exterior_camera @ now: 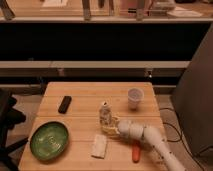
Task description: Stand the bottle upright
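The small whitish bottle [105, 113] stands upright near the middle of the wooden table [85, 97], its pale cap on top. My gripper [109, 128] is just below and to the right of it, at the bottle's base, on the end of the white arm [150, 137] that reaches in from the lower right. I cannot tell whether the gripper touches the bottle.
A white cup [134, 96] stands at the back right. A flat white packet [99, 146] lies in front of the bottle. A green plate [49, 140] sits front left, a black object [64, 104] at the left, an orange object [135, 151] by the arm.
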Robot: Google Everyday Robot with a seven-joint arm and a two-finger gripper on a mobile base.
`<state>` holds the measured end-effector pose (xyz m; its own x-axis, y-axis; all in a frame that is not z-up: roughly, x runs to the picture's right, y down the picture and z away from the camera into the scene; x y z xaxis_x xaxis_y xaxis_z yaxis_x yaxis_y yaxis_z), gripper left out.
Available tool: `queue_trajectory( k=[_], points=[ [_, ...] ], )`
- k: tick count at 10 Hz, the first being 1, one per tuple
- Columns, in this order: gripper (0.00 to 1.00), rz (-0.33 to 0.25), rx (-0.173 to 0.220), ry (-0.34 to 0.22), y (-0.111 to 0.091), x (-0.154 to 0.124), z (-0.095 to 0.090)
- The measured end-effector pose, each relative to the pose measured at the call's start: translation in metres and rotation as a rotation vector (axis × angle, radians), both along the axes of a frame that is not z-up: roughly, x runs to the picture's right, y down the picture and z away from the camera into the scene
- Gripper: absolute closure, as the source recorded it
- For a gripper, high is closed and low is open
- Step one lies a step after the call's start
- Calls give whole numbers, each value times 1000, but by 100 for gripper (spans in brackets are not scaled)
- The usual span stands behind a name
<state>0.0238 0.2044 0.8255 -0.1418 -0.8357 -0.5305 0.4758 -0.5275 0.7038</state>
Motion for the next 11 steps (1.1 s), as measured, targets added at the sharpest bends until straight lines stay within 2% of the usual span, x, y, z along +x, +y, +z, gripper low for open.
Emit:
queue_trajectory(
  k=[2, 3, 4, 6, 7, 11],
  points=[
    [62, -24, -15, 6, 3, 0, 0],
    [57, -33, -22, 12, 5, 0, -1],
    [40, -34, -24, 13, 5, 1, 0],
    [23, -34, -24, 13, 6, 1, 0],
    [20, -36, -24, 13, 6, 0, 0],
    [20, -49, -36, 27, 12, 4, -1]
  ],
)
